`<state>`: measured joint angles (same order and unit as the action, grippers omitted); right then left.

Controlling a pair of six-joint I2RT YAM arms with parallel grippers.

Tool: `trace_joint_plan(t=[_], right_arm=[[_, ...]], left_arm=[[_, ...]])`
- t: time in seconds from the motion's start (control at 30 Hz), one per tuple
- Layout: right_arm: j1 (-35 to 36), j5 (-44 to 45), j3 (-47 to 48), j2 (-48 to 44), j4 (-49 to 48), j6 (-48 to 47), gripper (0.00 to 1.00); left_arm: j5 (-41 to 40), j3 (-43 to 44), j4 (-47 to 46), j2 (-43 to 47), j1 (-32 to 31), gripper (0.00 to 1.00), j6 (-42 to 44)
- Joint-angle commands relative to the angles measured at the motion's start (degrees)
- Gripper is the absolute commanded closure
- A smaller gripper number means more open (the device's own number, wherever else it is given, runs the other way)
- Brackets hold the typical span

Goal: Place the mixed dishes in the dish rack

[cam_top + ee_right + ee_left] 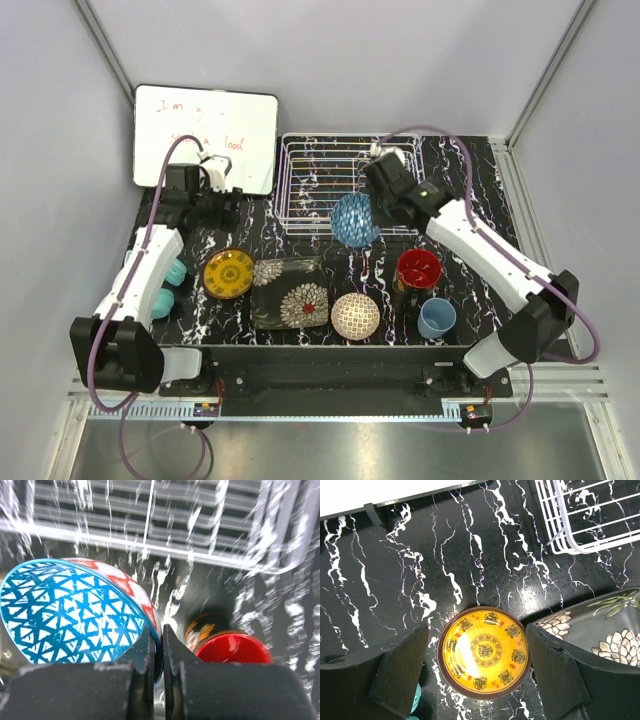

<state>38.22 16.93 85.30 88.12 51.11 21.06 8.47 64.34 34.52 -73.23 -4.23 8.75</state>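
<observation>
My right gripper [380, 212] [159, 632] is shut on the rim of the blue patterned bowl [355, 220] [70, 615] and holds it tilted in the air at the front edge of the white wire dish rack [283, 180] [150, 550]. My left gripper [222, 205] [477, 630] is open and empty, above the yellow round plate [228, 273] [484, 652]. The dark floral plate [291, 292] [600, 630], the beige bowl [355, 315], the black mug with red inside [417, 270] [232, 647] and the light-blue cup [436, 318] sit on the table.
A whiteboard [205, 135] [370, 492] leans at the back left beside the rack, whose corner shows in the left wrist view [559, 545]. Teal dishes [170, 285] [416, 697] lie at the left edge under my left arm. No dish shows inside the rack.
</observation>
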Motion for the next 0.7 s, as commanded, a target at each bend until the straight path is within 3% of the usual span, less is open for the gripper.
trace_joint_plan(t=[0.0, 0.1, 0.2, 0.3, 0.67], right_arm=[[0.54, 16.41, 13.01, 0.64, 5.04, -5.57, 1.00], [0.46, 26.19, 20.48, 8.01, 5.93, -10.67, 1.00], [0.46, 41.90, 28.48, 17.42, 7.33, -14.63, 1.00], [-0.16, 48.00, 34.38, 23.84, 7.42, -15.43, 1.00], [-7.97, 55.49, 41.27, 33.35, 5.67, -17.10, 1.00]], left_arm=[[1.11, 3.16, -2.44, -1.39, 0.36, 0.18, -0.40], [1.11, 3.78, -2.36, -1.56, 0.36, 0.18, -0.23], [0.93, 3.87, -2.09, -1.21, 0.36, 0.18, -0.23], [0.58, 3.87, -1.57, -0.86, 0.36, 0.18, -0.40], [-0.30, 2.20, -0.60, 0.81, 1.15, 0.18, 1.27]])
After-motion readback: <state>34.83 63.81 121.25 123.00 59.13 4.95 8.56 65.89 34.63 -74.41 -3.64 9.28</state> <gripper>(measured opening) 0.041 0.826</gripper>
